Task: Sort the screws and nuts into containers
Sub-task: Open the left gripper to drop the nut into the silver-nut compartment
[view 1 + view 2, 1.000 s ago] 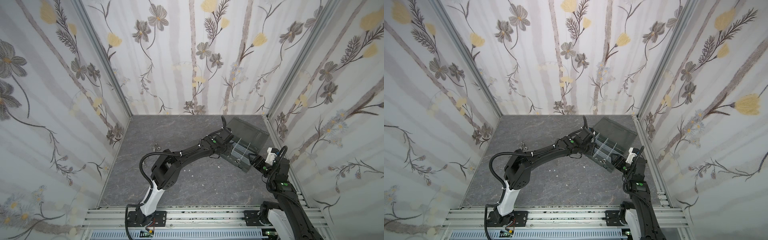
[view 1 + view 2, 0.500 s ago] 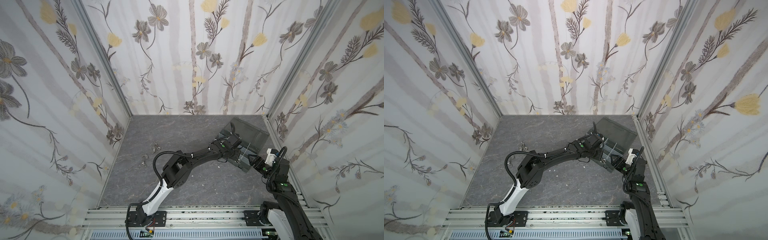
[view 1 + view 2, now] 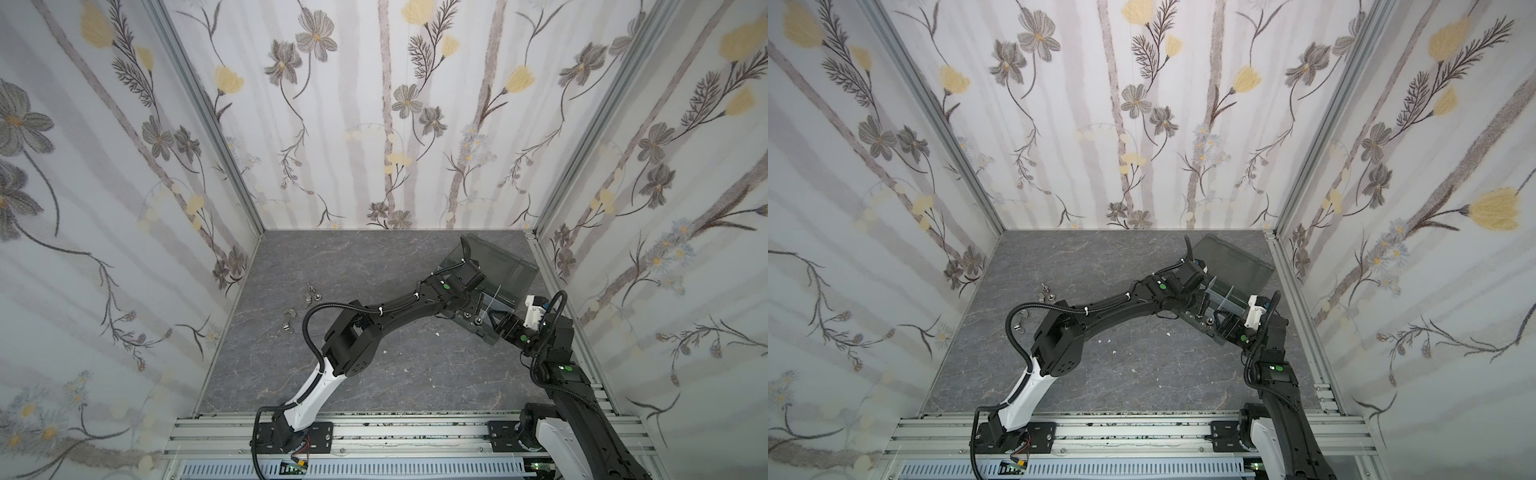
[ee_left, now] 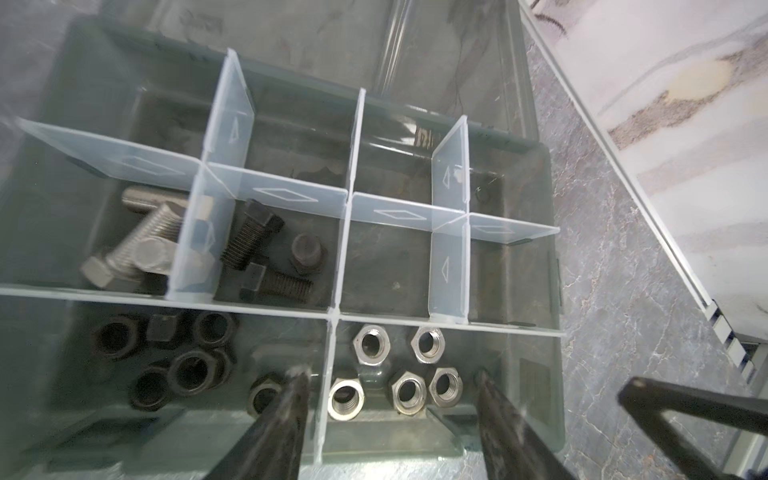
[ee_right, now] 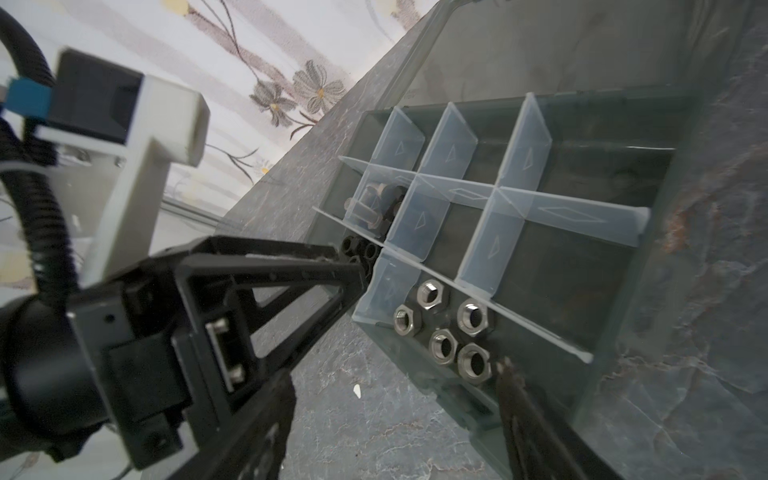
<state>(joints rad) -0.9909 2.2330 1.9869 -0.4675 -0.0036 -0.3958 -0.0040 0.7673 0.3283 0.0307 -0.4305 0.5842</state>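
Left tool (image 4: 390,372) hovers wide and empty over the organizer box (image 4: 555,266), its fingers (image 4: 291,399) straddling a divider (image 4: 326,374). Black nuts (image 4: 191,370) sit beside one tip, silver nuts (image 4: 409,390) between both. Screws (image 4: 257,237) lie in the box's middle row. Right tool (image 5: 395,374) stands wide too, empty, at the box's corner beside the silver nuts.

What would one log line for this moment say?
left hand: open over box | right hand: open at box corner | silver nuts, black nuts: separate compartments | loose hardware: on table
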